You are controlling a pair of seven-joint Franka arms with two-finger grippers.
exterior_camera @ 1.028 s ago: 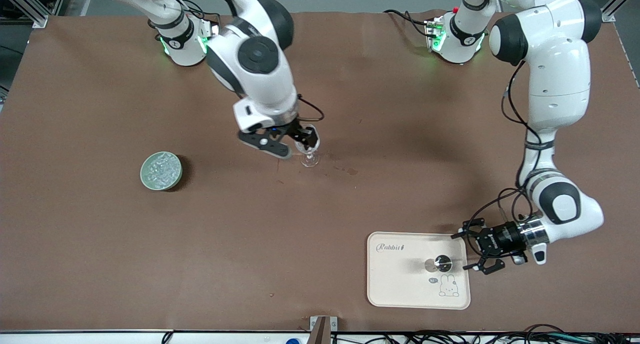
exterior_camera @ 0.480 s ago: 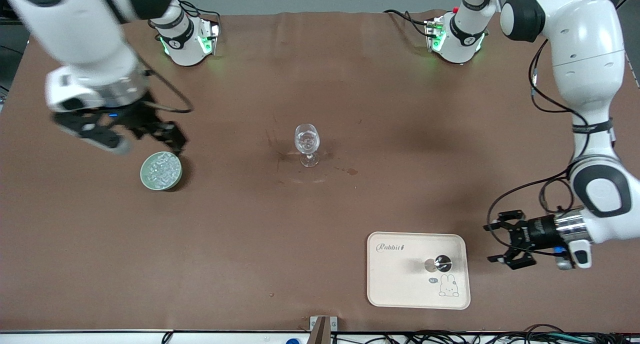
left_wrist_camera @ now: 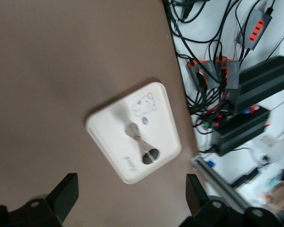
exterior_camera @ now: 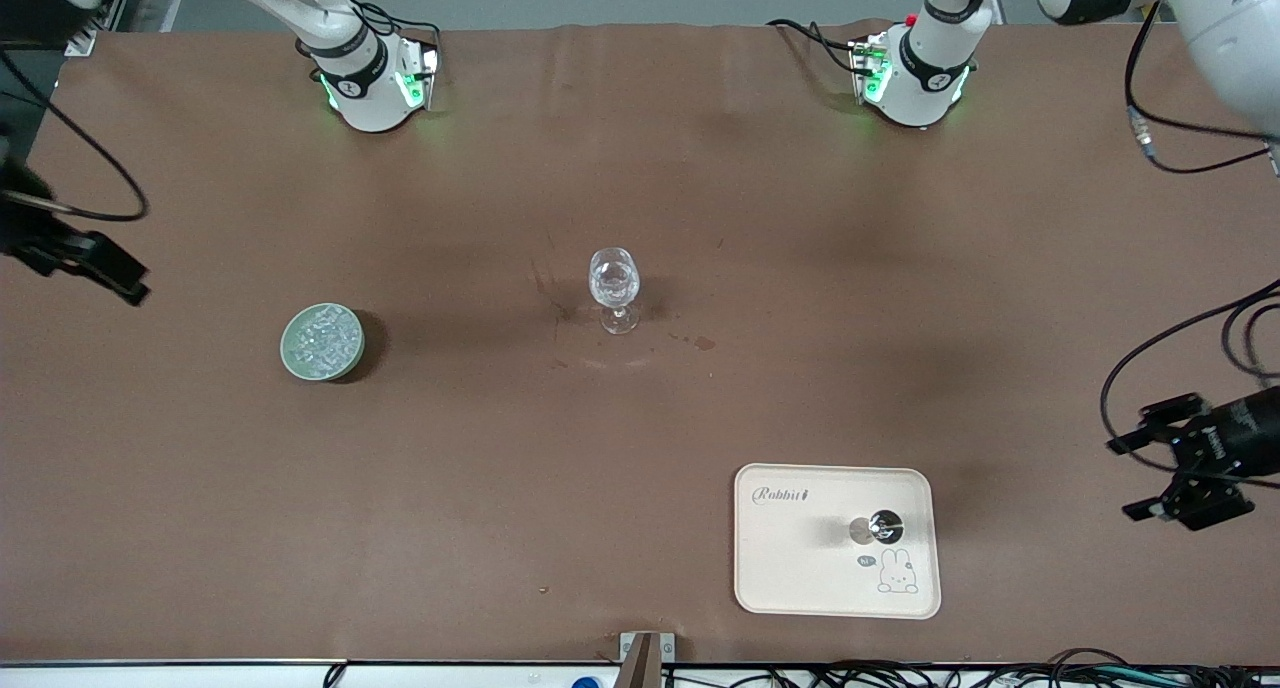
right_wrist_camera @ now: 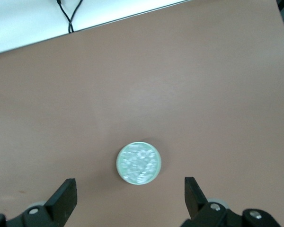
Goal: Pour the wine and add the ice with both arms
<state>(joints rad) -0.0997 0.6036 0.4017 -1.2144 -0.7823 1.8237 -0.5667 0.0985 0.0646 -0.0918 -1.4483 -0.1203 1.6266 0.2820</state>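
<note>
A clear stemmed wine glass (exterior_camera: 613, 286) stands upright mid-table; what its bowl holds I cannot tell. The ice (exterior_camera: 322, 336) fills a small green bowl (exterior_camera: 286, 356) toward the right arm's end, also in the right wrist view, ice (right_wrist_camera: 138, 161). Wine itself is out of view. My right gripper (exterior_camera: 95, 265) hangs open and empty over the table's edge at that end, right gripper (right_wrist_camera: 130, 198). My left gripper (exterior_camera: 1142, 475) is open and empty over the left arm's end of the table, beside a tray, left gripper (left_wrist_camera: 131, 198).
A cream tray (exterior_camera: 790, 553) printed with a rabbit lies near the front camera edge, tray (left_wrist_camera: 109, 127). A small metal hourglass-shaped cup (exterior_camera: 882, 525) is on it, cup (left_wrist_camera: 141, 144). Cables and power bricks (left_wrist_camera: 241, 94) lie off the table's edge.
The right arm swung from the glass, past the ice bowl, out to its end of the table. The left arm pulled back from the tray. Both grippers stayed open.
</note>
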